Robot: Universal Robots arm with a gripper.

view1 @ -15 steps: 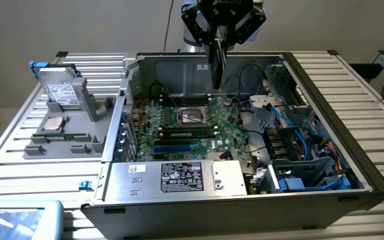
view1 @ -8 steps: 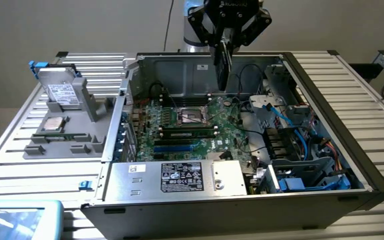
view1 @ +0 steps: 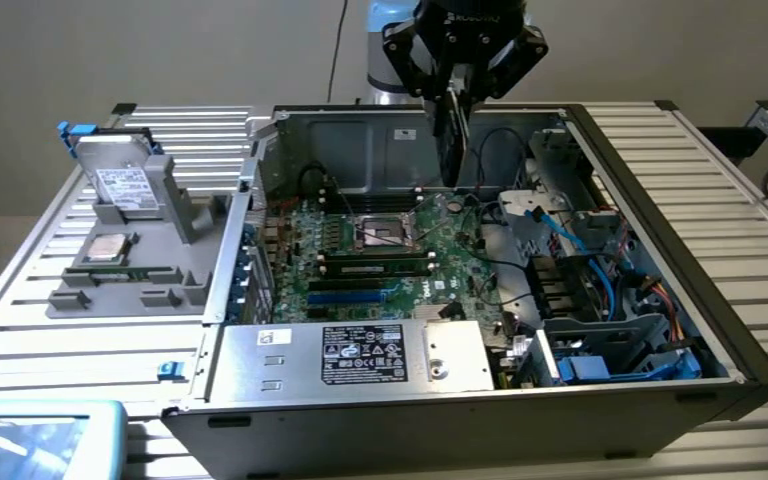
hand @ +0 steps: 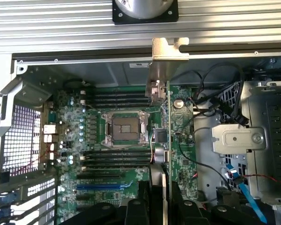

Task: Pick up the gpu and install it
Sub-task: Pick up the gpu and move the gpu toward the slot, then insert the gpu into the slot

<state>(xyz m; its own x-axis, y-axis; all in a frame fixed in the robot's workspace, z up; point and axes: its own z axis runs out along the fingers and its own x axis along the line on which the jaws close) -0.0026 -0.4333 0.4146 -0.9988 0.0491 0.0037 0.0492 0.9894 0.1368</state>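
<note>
gpu [view1: 452,135] log. Exterior view: I see it hanging upright, on edge, from the gripper [view1: 454,98] at 12 o'clock of the open computer case [view1: 684,255], over the rear part of the motherboard [view1: 384,250]. The jaws are partly closed and pinch the card's upper end. A grey fixture [view1: 131,290] sits at 9 o'clock of the case.

Wrist view: the gpu [hand: 168,140] shows edge-on, with its silver bracket [hand: 167,49] near the case's rear wall. The card sits between the CPU socket [hand: 124,129] and the drive cage [hand: 267,140], with the gripper [hand: 166,208] clamped on it.

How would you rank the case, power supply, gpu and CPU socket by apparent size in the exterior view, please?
1. case
2. power supply
3. gpu and CPU socket look about alike; the gpu shows edge-on.
</note>
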